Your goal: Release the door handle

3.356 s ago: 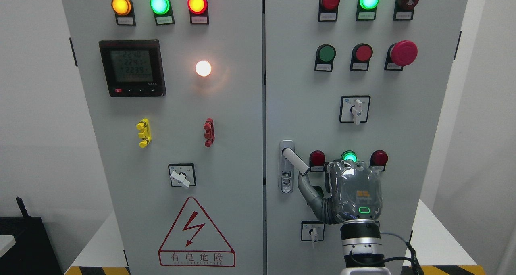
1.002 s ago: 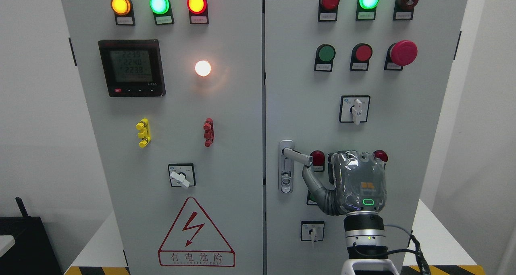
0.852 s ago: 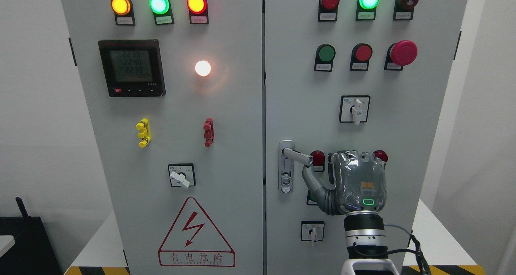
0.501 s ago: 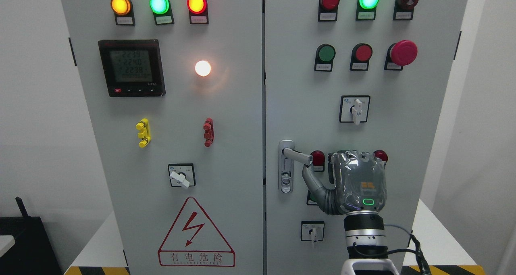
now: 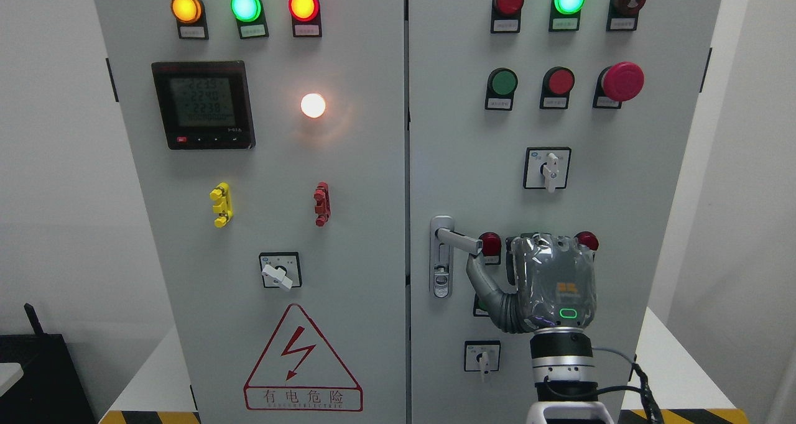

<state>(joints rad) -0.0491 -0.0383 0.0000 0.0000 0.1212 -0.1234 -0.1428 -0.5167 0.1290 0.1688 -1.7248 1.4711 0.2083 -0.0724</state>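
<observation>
The grey door handle [image 5: 459, 240] sticks out to the right from its lock plate [image 5: 441, 275] on the right cabinet door [image 5: 472, 150], almost level. My right hand [image 5: 552, 278] is just right of it, back of the hand facing me. Its thumb [image 5: 482, 281] stretches up and left, with the tip touching the underside of the handle's free end. The hand does not wrap the handle, and its other fingers are hidden behind the palm. The left arm is out of sight.
Red lamps [image 5: 490, 244] [image 5: 586, 240] flank the hand on the door. A rotary switch [image 5: 547, 168] is above and a small selector [image 5: 482, 357] below. The left door [image 5: 348, 225] carries a meter [image 5: 204, 105] and a warning triangle [image 5: 303, 362].
Since 3.4 s ago the handle has swung up from slanting down to nearly level, and my right hand rose slightly with it. Over the last second nothing has moved.
</observation>
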